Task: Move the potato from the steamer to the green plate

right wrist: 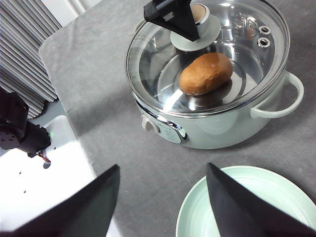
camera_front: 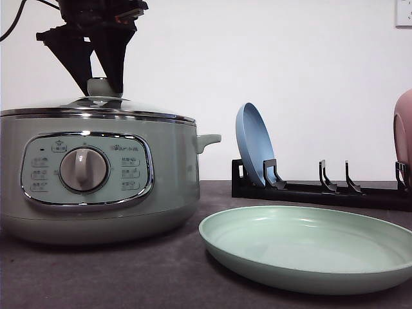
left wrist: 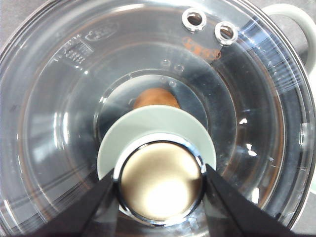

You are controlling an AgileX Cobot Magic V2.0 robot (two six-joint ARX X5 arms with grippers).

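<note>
The pale green steamer (camera_front: 96, 187) stands at the left of the table with its glass lid (right wrist: 247, 59) on. Through the lid the orange-brown potato (right wrist: 205, 74) lies on the steamer's floor. My left gripper (camera_front: 104, 90) hangs over the lid, and its black fingers (left wrist: 224, 202) press both sides of the lid's knob (left wrist: 160, 185). The potato (left wrist: 155, 98) peeks out from behind that knob. My right gripper (right wrist: 163, 207) is open and holds nothing, high above the grey table between the steamer (right wrist: 212, 128) and the green plate (right wrist: 247, 202). The green plate (camera_front: 309, 248) lies flat to the steamer's right.
Behind the green plate a black dish rack (camera_front: 322, 187) holds an upright blue plate (camera_front: 254, 145) and, at the far right, a pink plate (camera_front: 404, 129). The table's edge (right wrist: 74, 118) runs past the steamer's dial side, with a white surface (right wrist: 44, 192) beyond.
</note>
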